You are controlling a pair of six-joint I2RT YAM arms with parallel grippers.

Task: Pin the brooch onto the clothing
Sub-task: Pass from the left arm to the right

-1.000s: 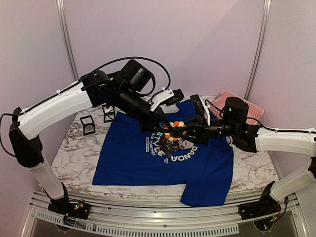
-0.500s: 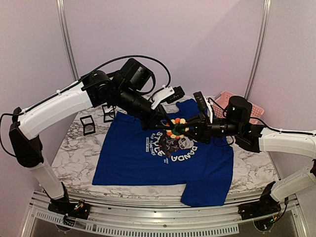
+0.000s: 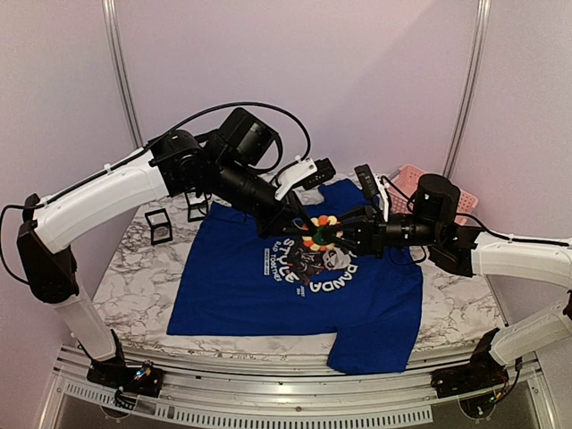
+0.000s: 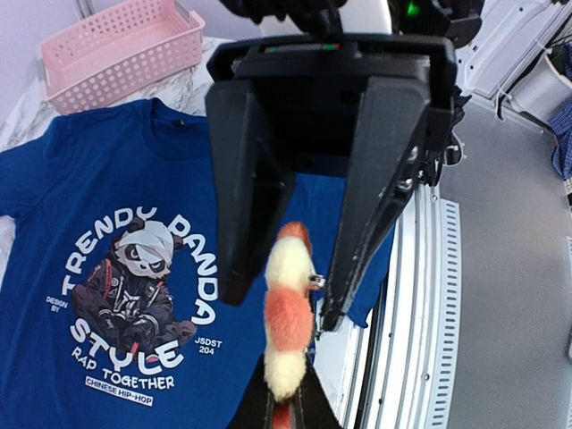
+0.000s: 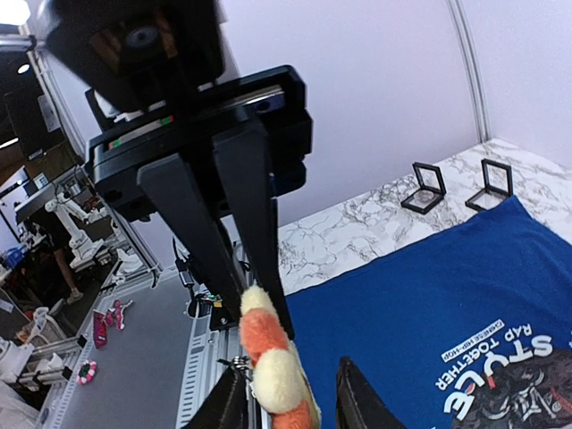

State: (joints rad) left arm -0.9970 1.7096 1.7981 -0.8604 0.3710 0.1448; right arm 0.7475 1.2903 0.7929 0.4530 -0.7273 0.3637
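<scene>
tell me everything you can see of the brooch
The brooch is a small round flower with soft, fuzzy-looking petals in yellow, orange and red around a darker centre. A small silvery metal part shows at its edge in the left wrist view. It is held in the air above the blue T-shirt, near the panda print. The left gripper is shut on it. The right gripper stands open with a finger on either side; whether those fingers touch it is unclear.

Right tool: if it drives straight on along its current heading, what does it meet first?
The right tool would meet the brooch first; it sits between the open jaws. Just behind is the left tool, shut on the brooch from the opposite side; the gap is unclear.
</scene>
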